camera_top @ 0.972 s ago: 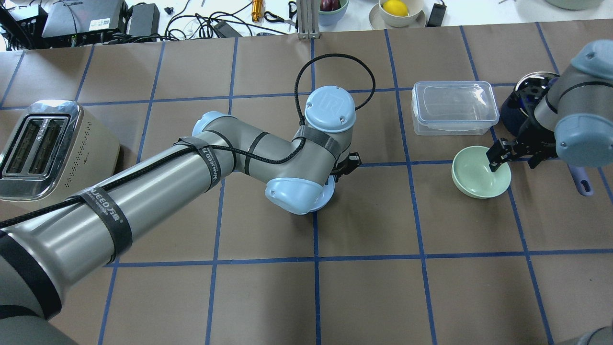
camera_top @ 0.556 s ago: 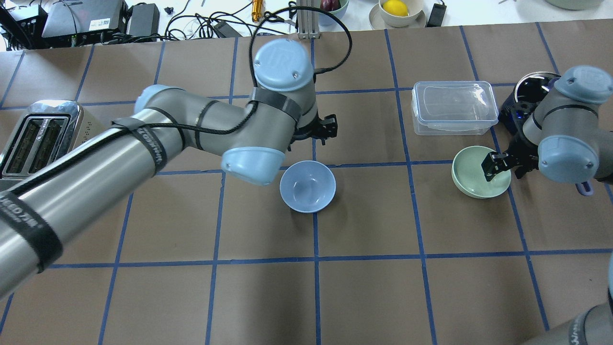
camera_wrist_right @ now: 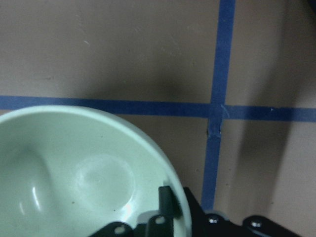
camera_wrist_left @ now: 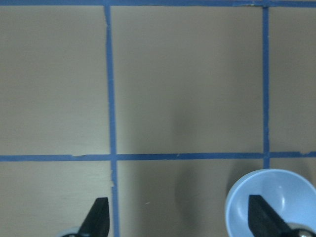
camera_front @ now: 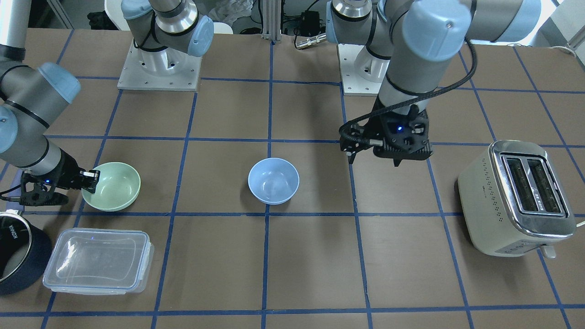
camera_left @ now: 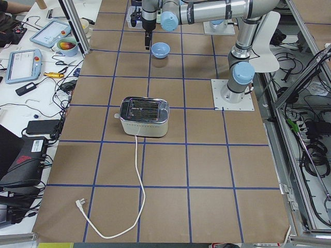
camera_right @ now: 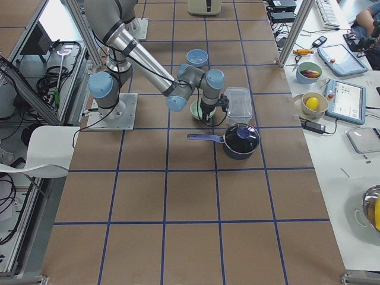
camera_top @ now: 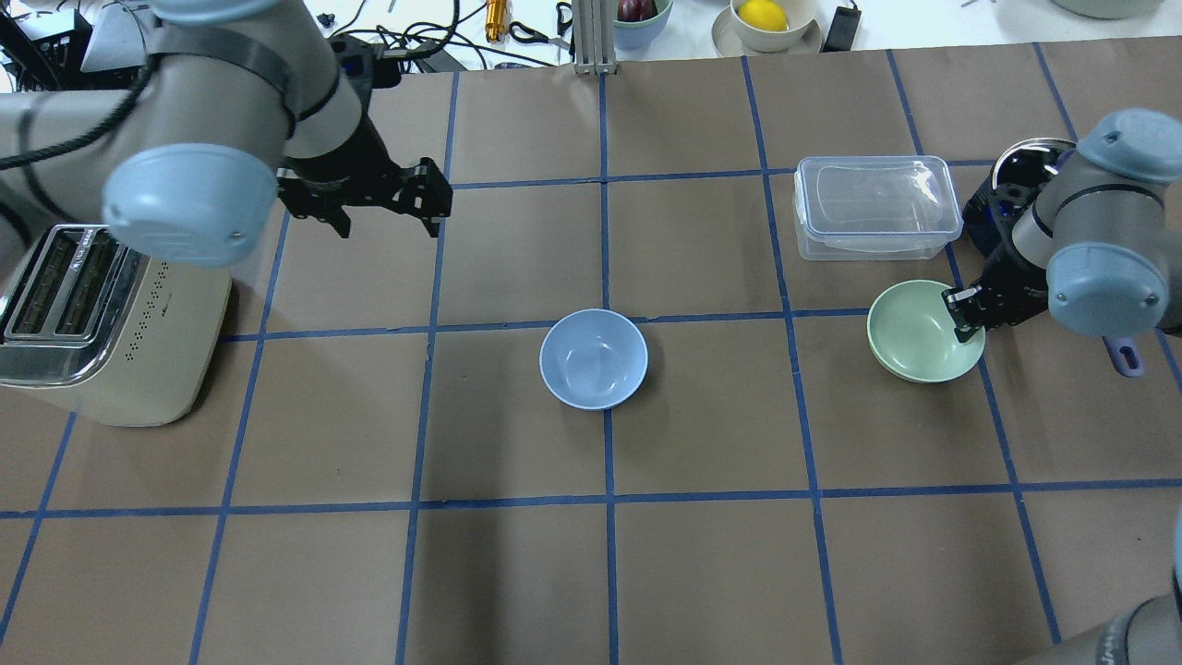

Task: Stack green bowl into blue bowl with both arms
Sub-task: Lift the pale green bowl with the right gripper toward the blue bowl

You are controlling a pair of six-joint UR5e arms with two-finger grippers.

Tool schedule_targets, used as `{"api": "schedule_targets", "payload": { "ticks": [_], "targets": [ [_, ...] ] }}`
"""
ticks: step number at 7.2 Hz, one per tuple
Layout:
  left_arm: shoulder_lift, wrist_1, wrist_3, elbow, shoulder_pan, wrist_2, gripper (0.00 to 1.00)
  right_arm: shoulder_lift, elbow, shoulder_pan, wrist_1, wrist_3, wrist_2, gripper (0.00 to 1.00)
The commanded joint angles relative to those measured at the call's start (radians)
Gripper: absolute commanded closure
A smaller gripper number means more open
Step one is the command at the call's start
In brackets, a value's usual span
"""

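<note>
Front-facing view: the right gripper (camera_front: 89,177) is clamped on the rim of the small round pale mint-green bowl (camera_front: 114,187), one finger inside the wall and one outside. The green bowl sits on the brown paper-covered table (camera_front: 219,256), well apart from the small round light periwinkle-blue bowl (camera_front: 273,182). The left gripper (camera_front: 374,160) hangs above the table on the blue bowl's other side, holding nothing. Overhead view: the blue bowl is upright and empty, with the left gripper beyond it and to its left. Left wrist view: the left fingers (camera_wrist_left: 97,217) are wide apart with bare table between them, and the blue bowl shows behind one tip. Right wrist view: the inner finger (camera_wrist_right: 167,200) is against the green bowl's inside wall, with the rim between the pair.
</note>
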Motion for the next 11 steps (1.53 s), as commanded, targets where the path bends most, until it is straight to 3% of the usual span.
{"api": "schedule_targets", "payload": {
  "ticks": [1, 3, 6, 8, 11],
  "targets": [
    [0.111, -0.194, -0.01, 0.051, 0.017, -0.006, 0.0, -0.019, -0.141, 0.046, 0.198, 0.117, 0.103, 1.0],
    [0.112, -0.184, -0.035, 0.066, 0.025, 0.026, 0.0, -0.021, -0.233, 0.218, 0.294, 0.289, 0.149, 1.0],
    [0.08, -0.21, -0.047, 0.1, 0.034, 0.028, 0.0, -0.019, -0.233, 0.507, 0.277, 0.622, 0.271, 1.0],
    [0.086, -0.21, -0.048, 0.109, 0.032, 0.025, 0.0, 0.002, -0.203, 0.671, 0.187, 0.672, 0.269, 1.0],
    [0.092, -0.21, -0.048, 0.1, 0.032, 0.031, 0.0, 0.007, -0.058, 0.678, -0.041, 0.664, 0.247, 1.0]
  ]
}}
